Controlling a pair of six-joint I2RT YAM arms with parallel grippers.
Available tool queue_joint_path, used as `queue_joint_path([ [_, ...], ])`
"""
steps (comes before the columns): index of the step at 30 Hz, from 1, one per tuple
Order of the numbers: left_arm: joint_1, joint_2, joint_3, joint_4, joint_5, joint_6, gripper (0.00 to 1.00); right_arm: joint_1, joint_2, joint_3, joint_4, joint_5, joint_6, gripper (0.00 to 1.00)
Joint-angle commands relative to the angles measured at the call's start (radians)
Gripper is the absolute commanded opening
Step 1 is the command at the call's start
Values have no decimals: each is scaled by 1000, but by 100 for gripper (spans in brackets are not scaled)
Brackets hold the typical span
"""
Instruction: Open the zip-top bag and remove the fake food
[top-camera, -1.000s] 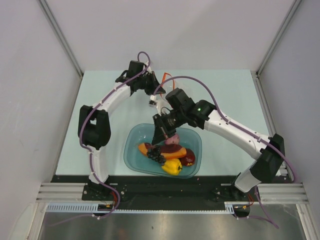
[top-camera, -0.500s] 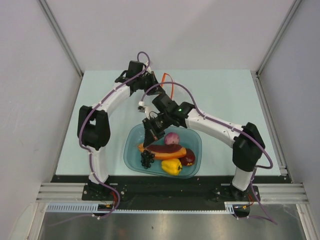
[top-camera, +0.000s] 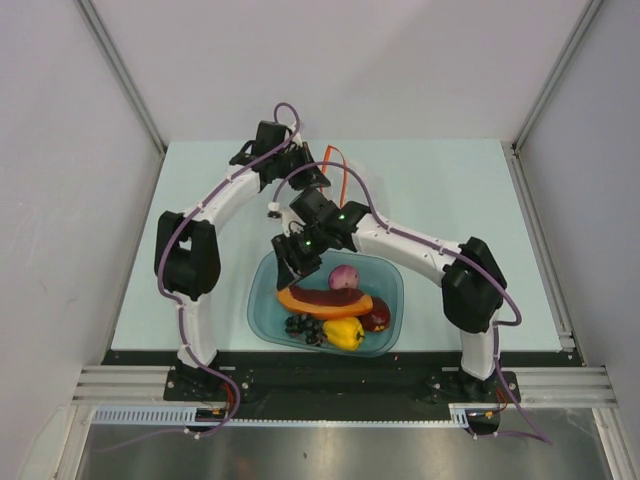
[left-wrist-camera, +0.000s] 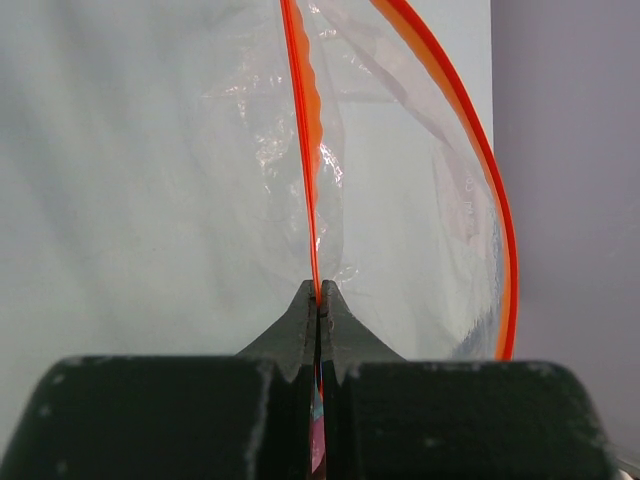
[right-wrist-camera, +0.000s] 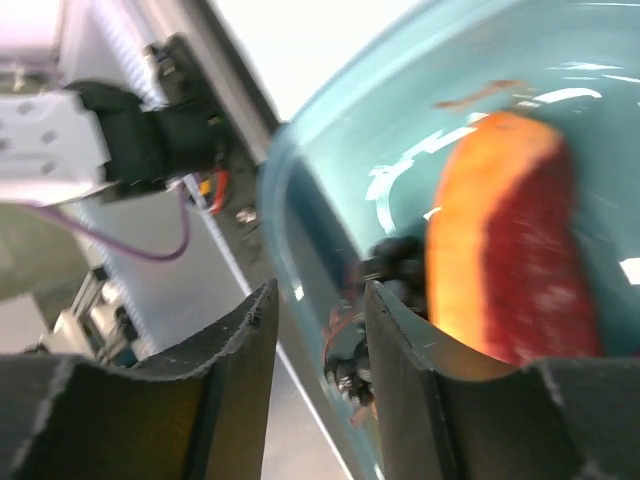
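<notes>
My left gripper (top-camera: 298, 170) at the back of the table is shut on the orange-red zip strip (left-wrist-camera: 316, 200) of the clear zip-top bag (left-wrist-camera: 410, 200); its mouth gapes open, and the strip shows in the top view (top-camera: 340, 170). My right gripper (top-camera: 286, 266) is open and empty over the back left rim of the teal tub (top-camera: 257, 306). In the tub lie the pink-purple onion (top-camera: 344, 277), the orange-and-maroon slice (top-camera: 325, 300), the berry cluster (top-camera: 303, 326), the yellow pepper (top-camera: 345, 333) and the dark red apple (top-camera: 378, 320). The right wrist view shows the slice (right-wrist-camera: 510, 240) and berries (right-wrist-camera: 400, 262) beyond the open jaws (right-wrist-camera: 320, 300).
The tub stands at the near middle of the pale green table (top-camera: 450, 200). Grey walls close in the left, right and back sides. The black rail (top-camera: 330, 385) with both arm bases runs along the near edge.
My right gripper let the berry cluster go into the tub's front left corner and moved down and left towards the rim. My left gripper held still on the bag.
</notes>
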Motion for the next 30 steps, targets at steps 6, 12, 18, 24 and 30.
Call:
queue_joint_path([
  [6,10,-34,1,41,-2,-14,0,-111,-188,-118,-57,101,-22,45],
  [12,10,-17,-5,62,5,-38,0,-122,-343,-197,-42,248,5,51],
  [18,10,-46,-60,148,-81,-147,0,-243,-471,-233,-77,428,106,60],
  [24,37,-59,-146,329,-131,-325,0,-391,-531,-259,-108,410,140,66],
  [30,86,96,118,54,-133,-155,13,-481,-531,-263,-131,388,122,68],
])
